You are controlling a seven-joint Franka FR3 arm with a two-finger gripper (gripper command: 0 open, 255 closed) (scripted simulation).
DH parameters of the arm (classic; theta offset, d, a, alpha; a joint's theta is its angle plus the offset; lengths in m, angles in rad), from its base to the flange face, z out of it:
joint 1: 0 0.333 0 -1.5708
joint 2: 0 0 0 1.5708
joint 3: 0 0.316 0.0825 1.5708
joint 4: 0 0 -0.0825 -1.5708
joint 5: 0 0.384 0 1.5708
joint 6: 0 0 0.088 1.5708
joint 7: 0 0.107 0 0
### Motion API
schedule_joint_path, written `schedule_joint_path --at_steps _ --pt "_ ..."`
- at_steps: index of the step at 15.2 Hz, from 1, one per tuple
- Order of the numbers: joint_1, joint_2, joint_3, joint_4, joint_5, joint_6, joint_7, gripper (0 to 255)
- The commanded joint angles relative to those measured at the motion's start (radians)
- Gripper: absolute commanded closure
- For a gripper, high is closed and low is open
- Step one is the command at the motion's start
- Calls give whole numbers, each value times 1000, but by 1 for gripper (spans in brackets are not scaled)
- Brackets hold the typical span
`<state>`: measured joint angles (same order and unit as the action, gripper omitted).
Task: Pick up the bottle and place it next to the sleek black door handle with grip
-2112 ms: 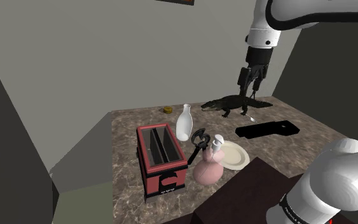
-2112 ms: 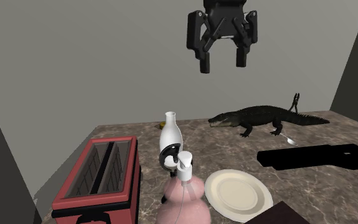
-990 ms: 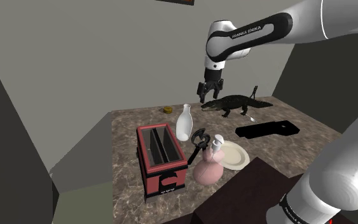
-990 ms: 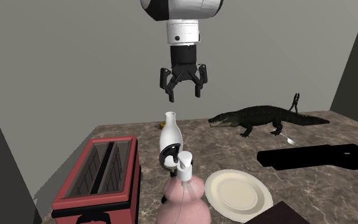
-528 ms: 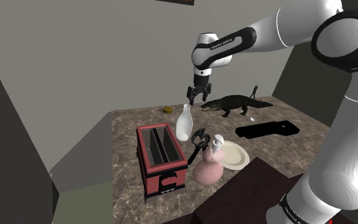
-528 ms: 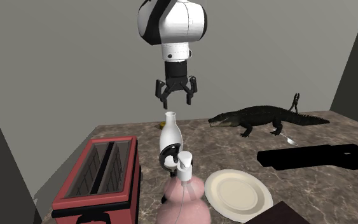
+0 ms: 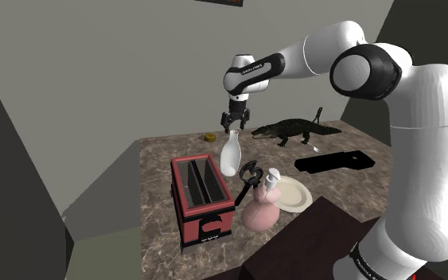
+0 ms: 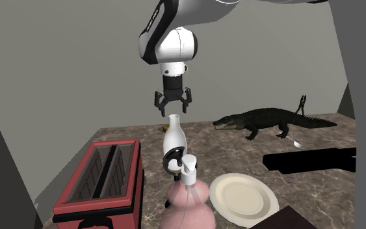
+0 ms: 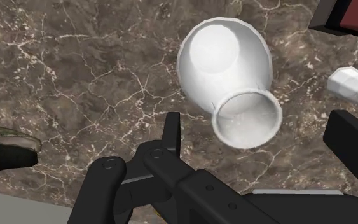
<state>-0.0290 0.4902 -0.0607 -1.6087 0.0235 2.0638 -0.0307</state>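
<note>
The white arm (image 7: 389, 79) is reached across the whole scene from its stand towards the far side of a brown, veined countertop (image 7: 158, 171). On that surface a red toaster (image 7: 202, 199) is set nearest the shoulder view's left. A dark alligator figure (image 7: 290, 130) is laid along the back, and a flat black object (image 7: 333, 162) lies towards the shoulder view's right. A pale plate (image 7: 296, 193) is seen nearer the stand, with a pink spray bottle (image 7: 260, 208) just beside it.

The task's thing, the white bottle (image 7: 230, 155), is stood upright on the countertop behind the toaster's far corner, its open mouth turned upward. The black door handle (image 7: 250, 176) is found between the toaster and the spray bottle, close in front of the white bottle.

The gripper (image 7: 235, 127) is hung directly over the bottle's neck, pointed straight down. Its fingers (image 9: 171, 130) are spread wide and nothing is clasped. In the wrist view the round mouth is seen between them, untouched by either.

The step in hand is judged to be the approach for the pick — the grasp is not yet made. A straight descent is called for next, until the neck is straddled, and then a closing on it. The mouth sits somewhat nearer one finger, so a slight centring may be needed first. Only a short carry is then expected, and care will be needed — the free space beside the handle is crowded by the toaster and the spray bottle.
</note>
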Motion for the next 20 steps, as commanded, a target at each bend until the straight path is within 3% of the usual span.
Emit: schedule_joint_path --at_steps 1,8,15,16,20 --pt "-2 32 1 23 3 10 -1 0" --pt "-3 69 2 -10 6 80 -3 0" --pt "-3 69 2 -9 6 80 -3 0" --pt "-3 69 2 -9 6 80 -3 255" --pt "-3 70 2 -9 6 80 -3 255"
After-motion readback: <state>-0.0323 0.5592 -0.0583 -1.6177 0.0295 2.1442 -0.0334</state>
